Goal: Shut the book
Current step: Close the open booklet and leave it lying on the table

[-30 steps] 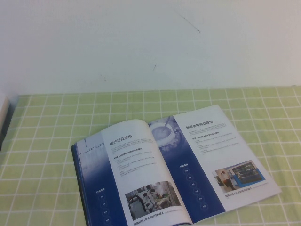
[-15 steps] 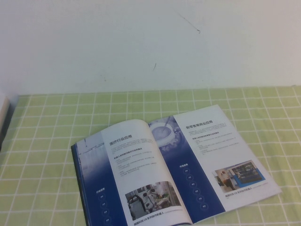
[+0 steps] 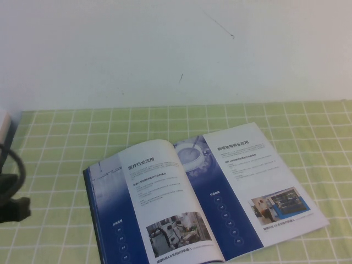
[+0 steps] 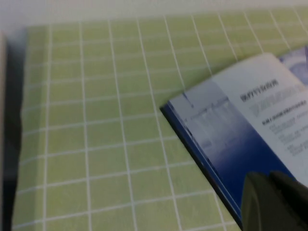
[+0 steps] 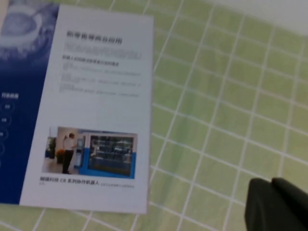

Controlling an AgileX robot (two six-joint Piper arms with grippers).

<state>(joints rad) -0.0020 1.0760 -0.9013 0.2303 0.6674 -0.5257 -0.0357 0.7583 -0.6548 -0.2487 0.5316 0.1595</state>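
Book [image 3: 203, 192] lay open, face up, on the checked cloth [image 3: 66, 143], toward 6 o'clock. Spine ran 11-to-5 o'clock, page heads toward 11. Left gripper [image 4: 274, 202] sat off its 9 o'clock side and right gripper [image 5: 279, 204] off 4 o'clock. Opening of both: could not tell; both held nothing.

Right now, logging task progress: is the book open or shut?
Open: the book lies spread, both printed pages facing up. Left gripper hovers near its left edge; right gripper over the cloth beside its right page.
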